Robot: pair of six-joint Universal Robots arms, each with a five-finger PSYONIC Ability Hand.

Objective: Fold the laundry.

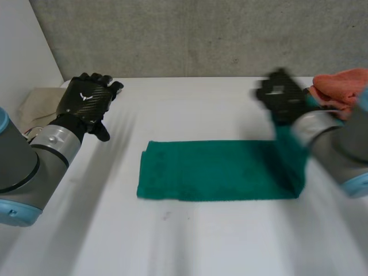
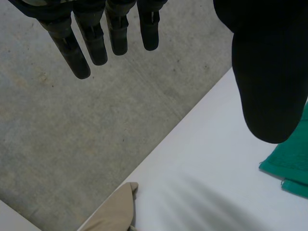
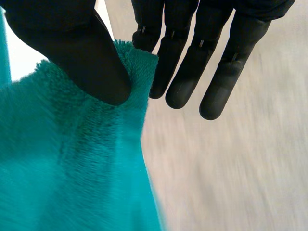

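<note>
- Fingers [image 3: 185, 82] on the right hand [image 1: 280, 96]: straight, w/ the thumb [image 3: 77, 53] pinching the towel's [image 1: 213, 171] corner against them. Def. has hold of it.
- And the left hand [image 1: 89, 100]?
- Its fingers [image 2: 91, 43] are straight & relaxed, nothing in them. It hangs over the far left part of the table [image 1: 190, 241], near a beige cloth [image 1: 37, 103], well apart from the towel.
- Where's the towel, then?
- Mid-table, approx. btwn the two arms. It lies flat as a long strip, except the right end, which that pinch holds up off the table.
- How far along, you reckon?
- Part way, I'd say. It looks doubled lengthwise already: narrow band, a fold showing at the left end. What's left, I'd guess, is carrying the right end over to the left end to halve it, maybe once more after, then flattening it. There's also an orange cloth [image 1: 339, 86] bunched at the far right; done or waiting, can't tell.
- Which way does it run?
- Long axis goes side to side, left arm to right arm, roughly parallel w/ the table's near edge. Short ends face the arms: the left one sits flat & squared, the right one points up toward the right hand.
</note>
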